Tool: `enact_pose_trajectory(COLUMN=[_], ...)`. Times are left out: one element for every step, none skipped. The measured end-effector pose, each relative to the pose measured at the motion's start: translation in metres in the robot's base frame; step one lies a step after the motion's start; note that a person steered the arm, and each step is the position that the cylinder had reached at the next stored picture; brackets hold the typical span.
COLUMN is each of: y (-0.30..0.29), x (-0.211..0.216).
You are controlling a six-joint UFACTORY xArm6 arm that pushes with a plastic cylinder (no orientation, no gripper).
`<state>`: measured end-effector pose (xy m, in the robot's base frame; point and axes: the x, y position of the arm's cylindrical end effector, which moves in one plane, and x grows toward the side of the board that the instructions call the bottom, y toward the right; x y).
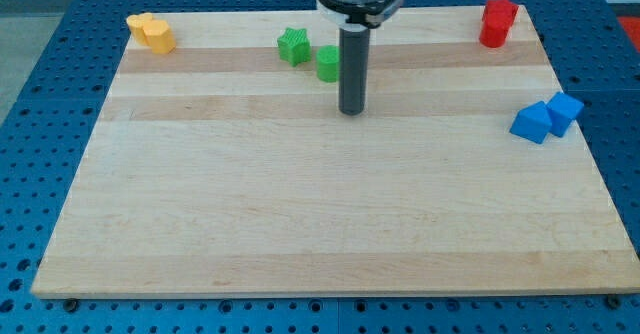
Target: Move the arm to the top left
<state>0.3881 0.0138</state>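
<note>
My tip [351,111] sits on the wooden table [300,224], upper middle, just right of and below the green cylinder [327,64]; the green star [293,46] lies a little further left; there's no claw here, only a plain rod; the table's top left holds the yellow blocks [151,33], well apart from my tip; red blocks [497,21] top right; blue blocks [546,117] at the right edge.

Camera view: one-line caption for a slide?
My tip rests mid-board beside two green blocks, with yellow blocks at the view's top left.
</note>
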Motion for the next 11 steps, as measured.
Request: enact_pose_trajectory(y=[-0.018, -0.034, -0.05, -0.062, -0.076, -0.089, -0.114, -0.15, -0.161, -0.161, -0.158], x=[-0.014, -0.029, -0.046, -0.049, -0.049, -0.049, -0.06, -0.093, -0.133, -0.173, -0.196])
